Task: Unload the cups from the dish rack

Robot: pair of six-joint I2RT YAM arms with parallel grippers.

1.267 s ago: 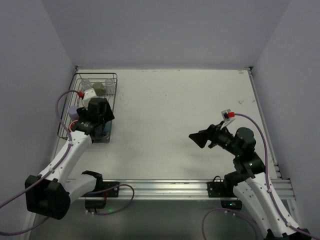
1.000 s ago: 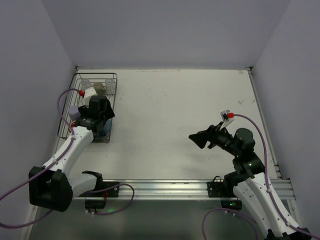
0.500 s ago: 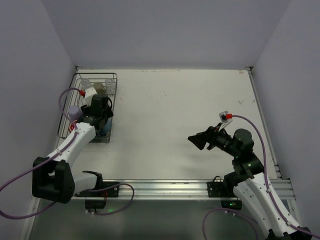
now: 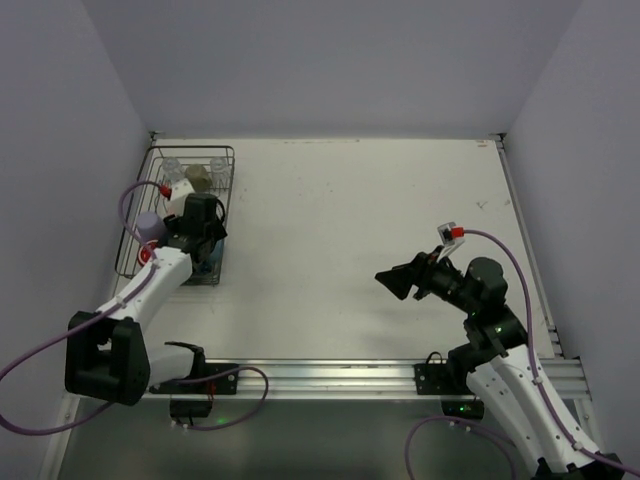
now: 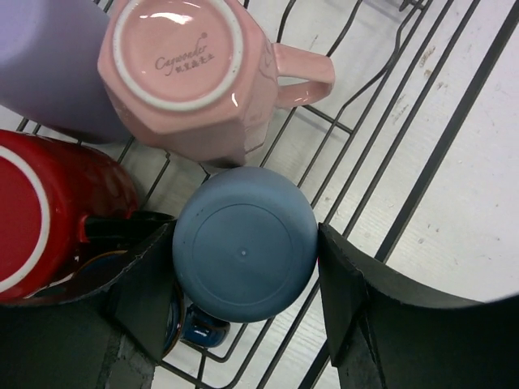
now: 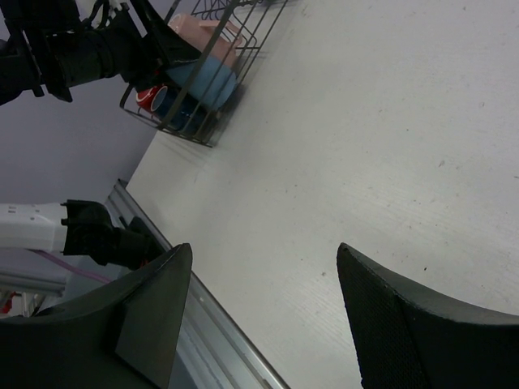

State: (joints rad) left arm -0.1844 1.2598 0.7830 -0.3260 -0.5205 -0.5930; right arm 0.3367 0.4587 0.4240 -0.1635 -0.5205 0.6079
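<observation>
In the left wrist view my left gripper [image 5: 247, 243] is closed on an upturned blue cup [image 5: 243, 255] in the dish rack [image 5: 454, 130]. Next to the cup are a pale pink mug [image 5: 182, 73], a lavender tumbler [image 5: 45, 65], a red mug [image 5: 40, 211] and, partly hidden under the cup, a dark blue cup [image 5: 195, 328]. From above, the left gripper [image 4: 205, 250] is over the rack's near end [image 4: 226, 160]. A beige-olive mug [image 4: 198, 177] and clear glasses [image 4: 172, 163] stand at the far end. My right gripper [image 4: 385, 278] is open and empty above the table.
The rack sits in the table's far left corner against the left wall. The right wrist view shows it in the distance [image 6: 203, 121], with bare white table [image 6: 365, 146] between it and my right gripper [image 6: 263, 255]. An aluminium rail [image 4: 330, 375] runs along the near edge.
My left arm has pushed its gripper slightly further into the rack and settled around the blue cup. The right arm has barely moved.
</observation>
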